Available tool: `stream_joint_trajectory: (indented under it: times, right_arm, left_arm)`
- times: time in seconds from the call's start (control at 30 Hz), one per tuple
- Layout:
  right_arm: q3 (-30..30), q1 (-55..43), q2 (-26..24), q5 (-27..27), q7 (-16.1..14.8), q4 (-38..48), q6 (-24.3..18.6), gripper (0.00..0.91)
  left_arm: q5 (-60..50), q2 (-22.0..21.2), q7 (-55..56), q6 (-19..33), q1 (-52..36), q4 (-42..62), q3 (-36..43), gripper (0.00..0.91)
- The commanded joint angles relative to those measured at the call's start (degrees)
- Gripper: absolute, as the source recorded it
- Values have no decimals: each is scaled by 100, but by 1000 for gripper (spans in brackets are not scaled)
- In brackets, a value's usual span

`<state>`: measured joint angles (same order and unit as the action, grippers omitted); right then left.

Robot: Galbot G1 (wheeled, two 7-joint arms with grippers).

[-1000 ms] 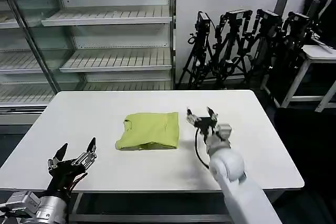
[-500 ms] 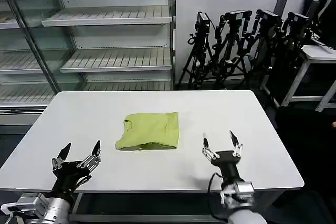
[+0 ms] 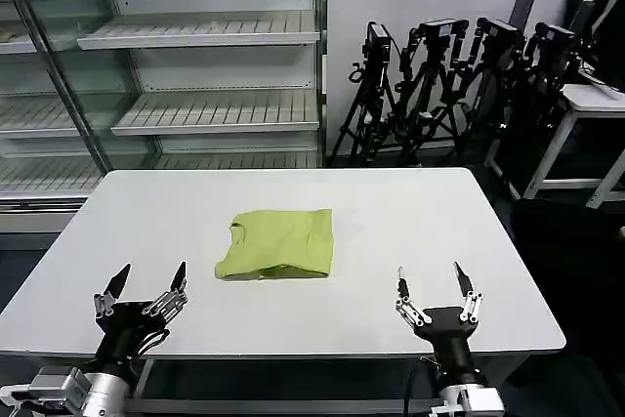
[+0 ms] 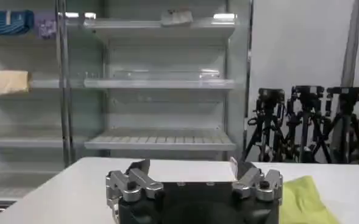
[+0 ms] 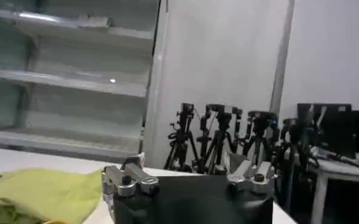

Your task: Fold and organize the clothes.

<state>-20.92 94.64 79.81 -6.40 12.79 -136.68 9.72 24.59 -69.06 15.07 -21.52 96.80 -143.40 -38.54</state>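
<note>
The yellow-green T-shirt [image 3: 277, 243] is lying folded into a small square near the middle of the white table [image 3: 146, 212]. Nothing is touching it, and nothing is lying on top of it.

The left gripper [image 3: 145, 283] is waiting at the near left edge of the table with its fingers spread apart — it is holding nothing. The right gripper [image 3: 436, 281] is waiting at the near right edge, fingers spread apart too, also holding nothing. Both are well apart from the shirt.

Past the far side of the table, bare shelves [image 3: 205, 109] are standing on the left — and a bunch of black tripods [image 3: 439, 85] is standing on the right by the wall.
</note>
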Motion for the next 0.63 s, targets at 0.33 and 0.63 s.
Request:
stream_joint_trajectory:
  times: [0.33,0.63]
  right_arm:
    - [-132,574,141,-414,-11,-512,-214,907]
    - [-224,761,203,-462,-193,-663,-144,907]
  left_arm:
    - [-200,-103,-48,39,190,-222,43,907]
    - [-170,-77,-44,55,206,-241,7,907]
